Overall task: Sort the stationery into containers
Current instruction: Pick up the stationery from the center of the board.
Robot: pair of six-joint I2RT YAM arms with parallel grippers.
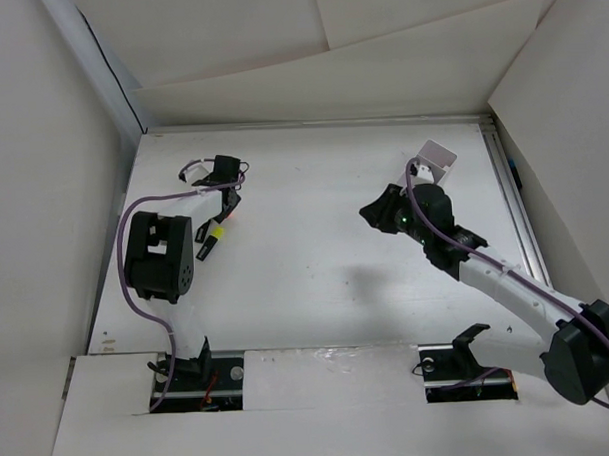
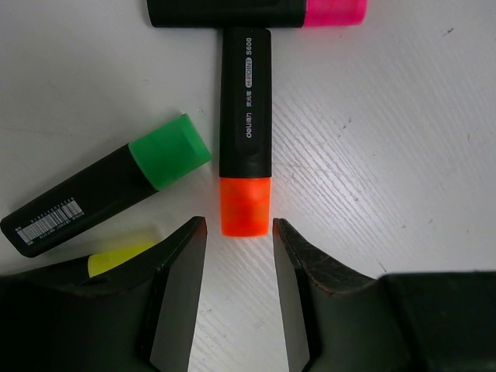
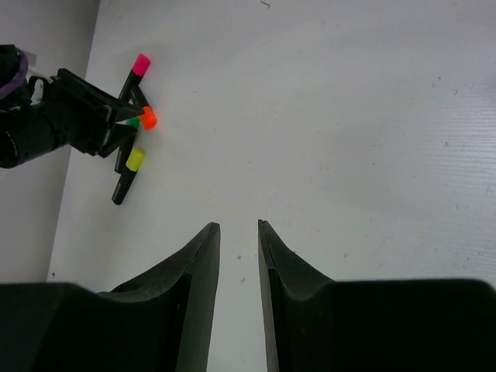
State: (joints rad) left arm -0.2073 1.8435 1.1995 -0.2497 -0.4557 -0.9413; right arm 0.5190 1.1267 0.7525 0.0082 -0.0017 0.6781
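Observation:
Four highlighters lie in a cluster at the far left of the table. In the left wrist view the orange highlighter [image 2: 246, 116] points its cap at me, the green highlighter [image 2: 101, 186] lies left of it, the pink highlighter [image 2: 256, 12] lies across the top, and the yellow highlighter [image 2: 116, 260] is partly hidden behind my left finger. My left gripper [image 2: 239, 225] is open, its jaws either side of the orange cap's tip, holding nothing. My right gripper [image 3: 237, 225] is open and empty above bare table. The white tray [image 1: 437, 155] stands at the far right, just behind the right arm.
White walls close in the table on the left, back and right. The left gripper [image 1: 227, 203] hovers over the cluster, with the yellow highlighter [image 1: 216, 231] showing below it. The right gripper [image 1: 369, 214] points left near mid-table. A metal rail [image 1: 514, 201] runs along the right edge.

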